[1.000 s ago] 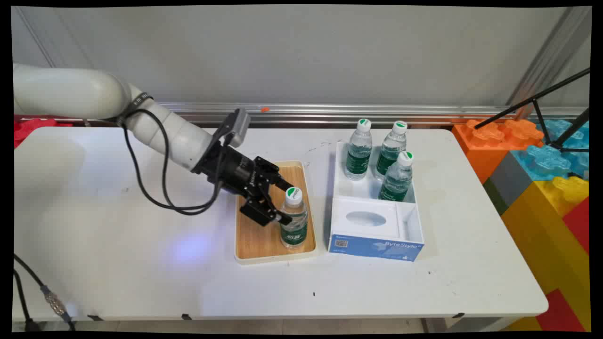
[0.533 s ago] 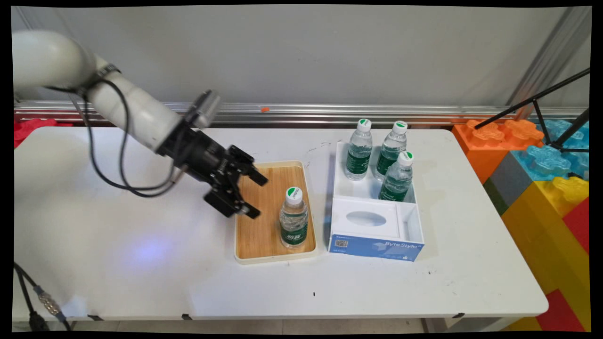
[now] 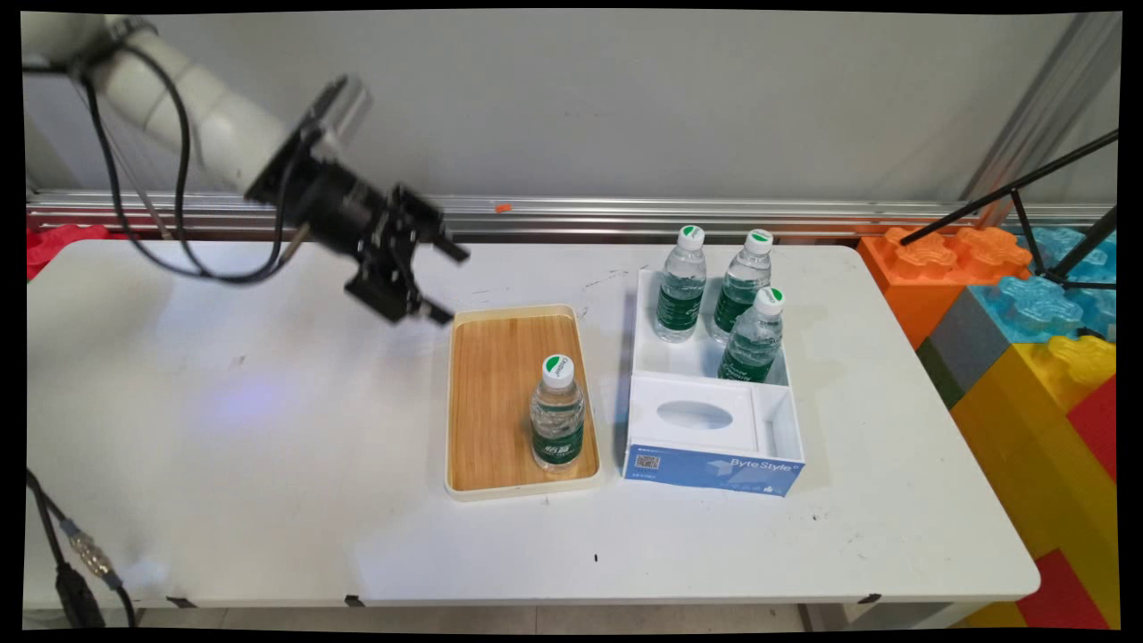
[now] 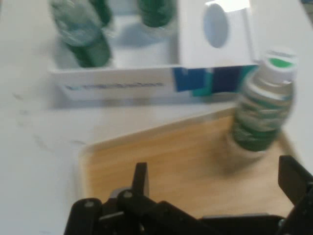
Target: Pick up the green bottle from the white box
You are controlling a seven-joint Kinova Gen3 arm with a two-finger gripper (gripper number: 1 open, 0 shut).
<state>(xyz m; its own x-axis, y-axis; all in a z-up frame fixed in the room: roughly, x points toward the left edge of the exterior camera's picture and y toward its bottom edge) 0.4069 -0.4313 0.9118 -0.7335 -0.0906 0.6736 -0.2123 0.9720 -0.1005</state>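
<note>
1. The gripper [image 3: 442, 284] hangs in the air beyond the far left corner of the wooden tray [image 3: 500, 393], with its jaws spread apart and nothing between them.
2. A water bottle [image 3: 556, 413] with a green label and a white-and-green cap stands upright on the tray, at its near right part, well apart from the gripper.
3. Just right of the tray sits a white and blue box [image 3: 714, 438]; three more bottles [image 3: 719, 299] stand upright in its far compartment.
4. The white tabletop [image 3: 268, 464] shows small dark specks and scuffs near the tray's far edge.
5. Right of the tabletop, beyond the box, stands a stack of large toy blocks [image 3: 1036, 357] in orange, blue, yellow and red.
6. Behind the tray, a grey wall [image 3: 580, 98] rises above a metal rail [image 3: 580, 214].
</note>
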